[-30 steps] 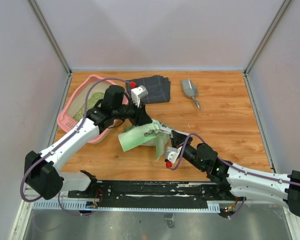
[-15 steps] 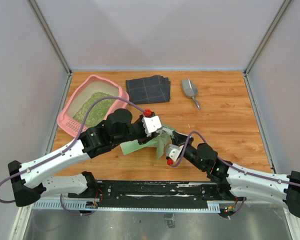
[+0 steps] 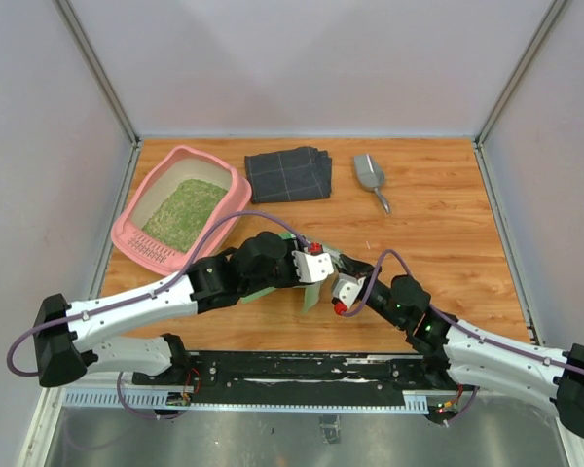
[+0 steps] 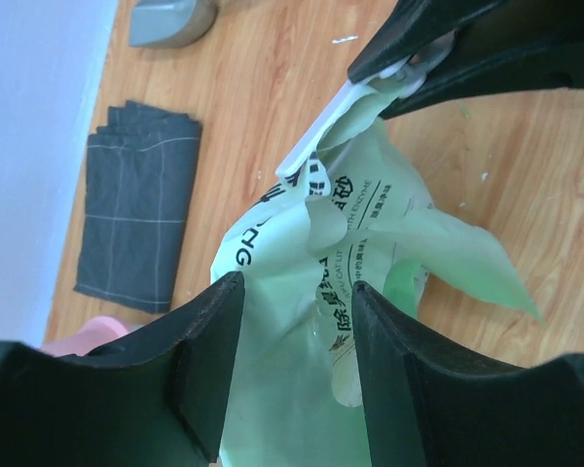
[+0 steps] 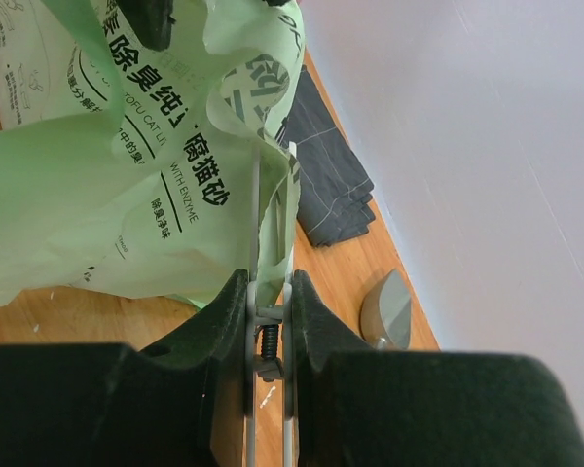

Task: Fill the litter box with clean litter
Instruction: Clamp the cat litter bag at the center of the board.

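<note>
The pink litter box (image 3: 136, 236) stands at the back left with greenish-tan clean litter (image 3: 185, 214) spread inside it. A crumpled green-and-white litter bag (image 4: 370, 224) lies at the near middle of the table, mostly hidden under both arms in the top view (image 3: 310, 297). My left gripper (image 4: 292, 326) is open, its fingers (image 4: 204, 331) straddling the bag's plastic without pinching it. My right gripper (image 5: 270, 292) is shut on a white spring clip (image 4: 321, 131) clamped to the bag's edge. In the top view, both grippers meet over the bag, left (image 3: 319, 275) and right (image 3: 333, 265).
A folded dark grey cloth (image 3: 289, 173) lies at the back centre, right of the box. A grey metal scoop (image 3: 368, 175) rests at the back right. White walls close the table on three sides. A few grains lie on the wood near the bag.
My left arm has shifted a little and come slightly lower over the near middle, and its gripper has opened. The bag has sunk lower onto the table. The right gripper keeps its grip.
</note>
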Available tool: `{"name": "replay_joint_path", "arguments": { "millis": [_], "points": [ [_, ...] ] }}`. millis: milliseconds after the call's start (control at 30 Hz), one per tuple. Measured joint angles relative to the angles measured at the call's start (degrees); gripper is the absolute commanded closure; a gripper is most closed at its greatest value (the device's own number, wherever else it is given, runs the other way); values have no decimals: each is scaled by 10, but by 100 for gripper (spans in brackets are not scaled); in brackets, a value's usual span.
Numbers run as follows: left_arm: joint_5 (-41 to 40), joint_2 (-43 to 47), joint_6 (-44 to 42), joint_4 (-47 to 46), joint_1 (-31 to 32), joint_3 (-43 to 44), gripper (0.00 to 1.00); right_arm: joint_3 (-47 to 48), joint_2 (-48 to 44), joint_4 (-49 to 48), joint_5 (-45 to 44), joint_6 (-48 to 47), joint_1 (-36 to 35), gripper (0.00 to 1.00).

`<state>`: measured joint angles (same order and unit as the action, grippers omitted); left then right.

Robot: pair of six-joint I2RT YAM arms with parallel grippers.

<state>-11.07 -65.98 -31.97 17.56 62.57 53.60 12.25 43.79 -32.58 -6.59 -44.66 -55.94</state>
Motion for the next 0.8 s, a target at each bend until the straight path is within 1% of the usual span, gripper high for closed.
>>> {"name": "replay_joint_path", "arguments": {
  "millis": [33,67,100,133,167,200,333,400,500,567,667,800],
  "points": [
    [-9,3,-8,-8,2,-6,52,0,0,-1,4,2,4,99],
    [-15,7,-15,-18,3,-14,58,0,0,-1,7,5,6,99],
    [-21,12,-24,-33,3,-26,69,0,0,-1,9,7,6,99],
    [-26,22,-38,-50,3,-43,84,0,0,-1,12,9,6,99],
    [-28,29,-43,-59,4,-53,96,0,0,-1,16,11,9,99],
    [-29,36,-50,-64,4,-59,99,0,0,0,22,12,14,99],
    [-23,45,-64,-45,5,-47,100,1,-16,18,43,14,27,99],
    [-17,45,-62,-27,5,-35,100,8,-34,50,56,13,32,99],
    [-11,45,-51,-8,5,-23,100,47,-52,131,78,7,36,99],
    [-5,46,-43,-3,3,-20,100,68,-56,165,89,5,36,99],
    [4,46,-26,1,-5,-17,100,75,-61,186,100,3,36,99],
    [18,46,5,14,-18,-5,100,76,-61,187,117,3,36,99]
  ]
}}
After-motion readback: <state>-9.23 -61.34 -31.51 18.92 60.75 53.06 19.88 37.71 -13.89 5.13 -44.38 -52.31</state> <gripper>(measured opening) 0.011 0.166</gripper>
